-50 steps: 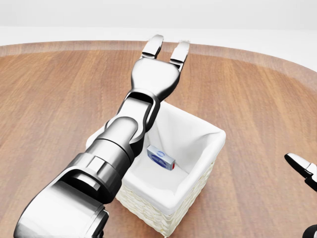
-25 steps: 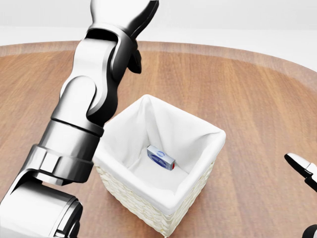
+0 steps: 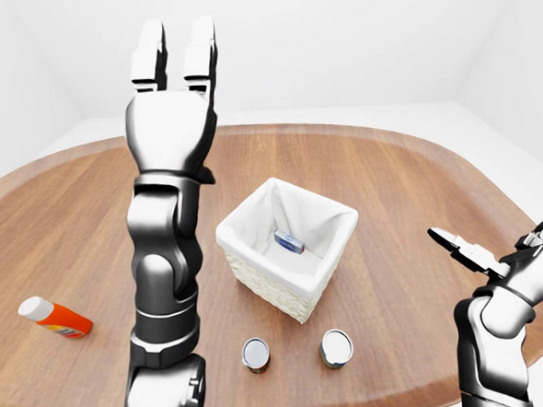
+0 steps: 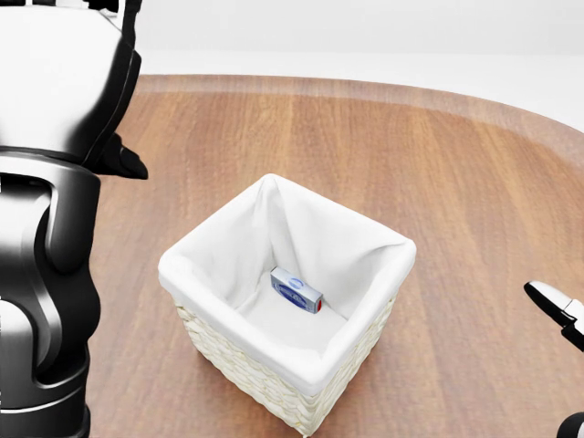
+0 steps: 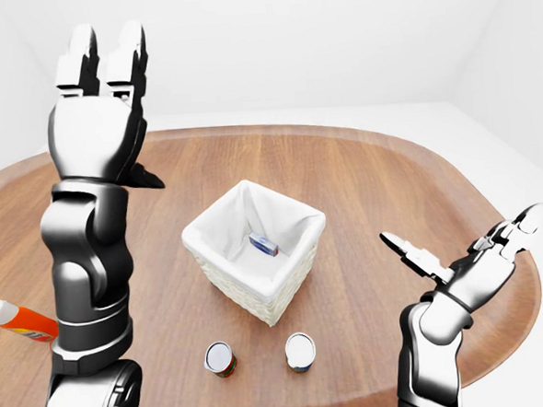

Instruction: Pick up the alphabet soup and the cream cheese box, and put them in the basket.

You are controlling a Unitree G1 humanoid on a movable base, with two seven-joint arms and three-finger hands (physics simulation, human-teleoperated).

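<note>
We judged the task half done: the cream cheese box [image 4: 297, 291] lay inside the basket [image 4: 274, 360], on its white lining. The alphabet soup was left; two cans [image 3: 256, 353] [image 3: 336, 347] stood just below the basket in the left-eye view, and we could not tell which was the soup. Our left hand [image 3: 173, 76] was raised clear of the basket, off to its left and beyond it, fingers straight, holding nothing. Our right hand [image 5: 482, 255] hovered spread and empty, well right of the basket.
</note>
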